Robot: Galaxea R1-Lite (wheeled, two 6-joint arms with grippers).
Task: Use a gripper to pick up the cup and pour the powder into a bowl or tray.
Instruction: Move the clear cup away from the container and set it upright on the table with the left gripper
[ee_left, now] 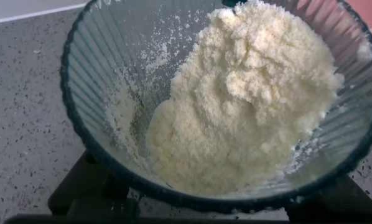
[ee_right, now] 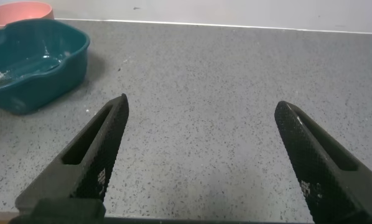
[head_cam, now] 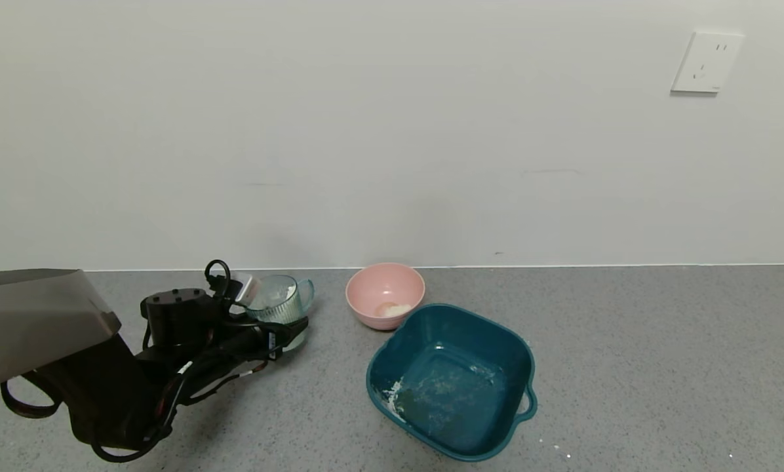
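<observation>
Cup (head_cam: 280,303), full of powder (ee_left: 248,99), sits pinched in the left tool (head_cam: 271,328) near the bench; letting go of it on the bench remains. Right tool (ee_right: 204,155) idles, spread.

Cup (head_cam: 279,303): translucent ribbed plastic — glossy
Powder (ee_left: 248,99): fine, clumpy, matt
Pink bowl (head_cam: 385,294): smooth, matt
Teal tub (head_cam: 454,380): shiny plastic — powder-smeared
Counter (head_cam: 661,367): speckled grey, stone-like
Right gripper's fingers (ee_right: 99,155): black, woven texture
</observation>
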